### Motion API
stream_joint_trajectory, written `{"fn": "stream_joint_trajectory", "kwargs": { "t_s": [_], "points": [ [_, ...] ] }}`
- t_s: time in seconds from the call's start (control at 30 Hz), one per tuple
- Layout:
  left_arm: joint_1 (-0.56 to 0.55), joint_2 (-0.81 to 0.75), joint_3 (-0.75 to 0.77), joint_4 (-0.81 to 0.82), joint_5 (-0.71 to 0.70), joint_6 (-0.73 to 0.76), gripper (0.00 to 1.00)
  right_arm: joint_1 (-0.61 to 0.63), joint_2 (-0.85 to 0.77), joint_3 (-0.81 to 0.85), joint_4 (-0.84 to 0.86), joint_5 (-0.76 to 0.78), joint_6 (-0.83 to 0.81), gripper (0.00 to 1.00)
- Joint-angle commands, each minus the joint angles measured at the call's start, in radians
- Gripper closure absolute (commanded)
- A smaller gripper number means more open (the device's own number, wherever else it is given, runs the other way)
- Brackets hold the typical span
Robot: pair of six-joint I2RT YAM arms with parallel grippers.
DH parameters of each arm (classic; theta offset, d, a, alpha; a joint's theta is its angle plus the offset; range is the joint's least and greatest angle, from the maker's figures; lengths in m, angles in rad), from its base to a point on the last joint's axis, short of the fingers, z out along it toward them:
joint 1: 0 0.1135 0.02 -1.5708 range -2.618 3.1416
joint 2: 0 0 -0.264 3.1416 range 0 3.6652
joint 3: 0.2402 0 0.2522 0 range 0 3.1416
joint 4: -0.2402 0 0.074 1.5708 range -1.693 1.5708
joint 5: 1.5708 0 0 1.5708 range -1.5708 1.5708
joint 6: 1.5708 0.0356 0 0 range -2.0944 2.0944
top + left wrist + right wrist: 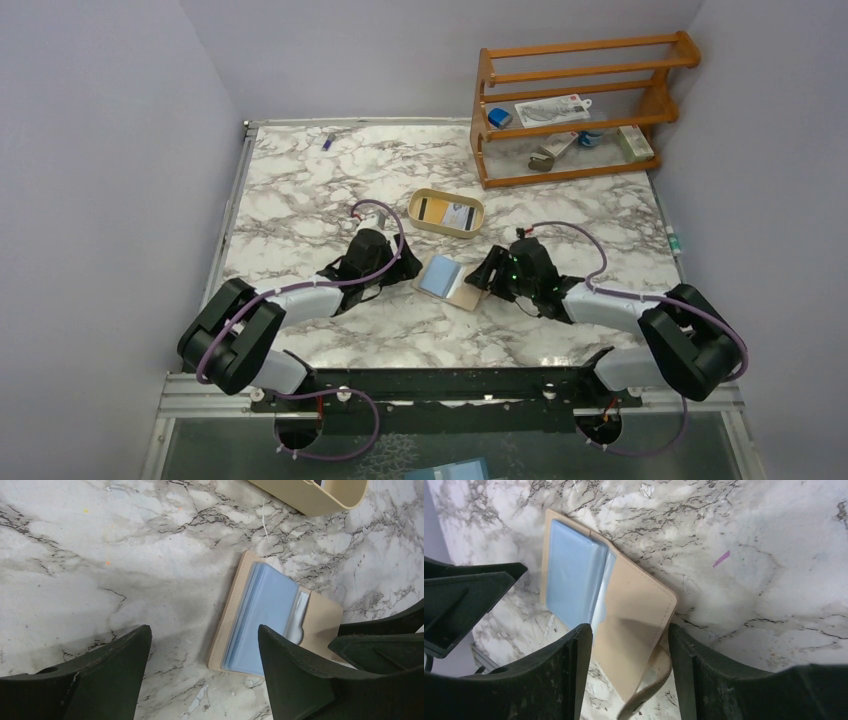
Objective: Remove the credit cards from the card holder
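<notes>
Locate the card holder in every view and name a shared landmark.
Top external: card holder at centre, lying open.
Left wrist: right of centre, below the tan tray.
Right wrist: left of centre, flap toward the bottom edge.
Landmark: that tray, absent from right wrist.

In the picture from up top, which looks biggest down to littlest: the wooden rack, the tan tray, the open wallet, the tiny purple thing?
1. Wooden rack, biggest.
2. Tan tray and wallet: they look about the same, so no ranking.
3. Purple thing, by far littlest.
</notes>
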Motion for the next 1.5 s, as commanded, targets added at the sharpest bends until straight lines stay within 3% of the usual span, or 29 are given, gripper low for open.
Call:
{"fn": "stream_joint_trajectory", "kwargs": {
  "t_s": [0.0, 0.2, 0.3, 0.37, 0.5, 0.7, 0.8, 1.07, 1.23, 1.47],
  "points": [
    [-0.007, 0.013, -0.021, -0.014, 0.013, 0.001, 0.21, 0.002, 0.032, -0.117, 0.212, -0.076, 0.084, 0.39],
    [-0.007, 0.026, -0.024, -0.006, 0.013, -0.004, 0.21, 0.002, 0.107, -0.152, 0.359, -0.103, 0.115, 0.59],
    [-0.007, 0.033, -0.031, 0.008, 0.039, -0.012, 0.21, 0.002, 0.140, -0.153, 0.398, -0.106, 0.121, 0.79],
    [-0.007, 0.036, -0.036, 0.014, 0.045, -0.016, 0.21, 0.002, 0.153, -0.150, 0.411, -0.114, 0.124, 0.98],
    [-0.007, 0.029, -0.050, 0.030, 0.060, -0.017, 0.20, 0.001, 0.109, -0.126, 0.402, -0.154, 0.136, 0.99],
    [-0.006, -0.013, -0.086, 0.105, 0.180, -0.092, 0.20, -0.001, -0.079, 0.121, -0.023, -0.136, 0.150, 0.99],
    [-0.008, -0.047, -0.148, 0.202, 0.240, -0.188, 0.19, -0.004, -0.118, 0.237, -0.134, -0.131, 0.152, 0.99],
    [-0.024, -0.106, -0.250, 0.364, 0.280, -0.360, 0.19, -0.006, -0.099, 0.317, -0.097, -0.241, 0.223, 0.99],
    [-0.023, -0.113, -0.344, 0.660, 0.250, -0.506, 0.16, -0.007, -0.115, 0.345, -0.066, -0.288, 0.237, 0.99],
    [0.010, 0.132, -0.461, 1.365, 0.304, -0.649, 0.17, -0.026, -0.199, 0.364, -0.060, -0.286, 0.213, 0.99]
  ]
}}
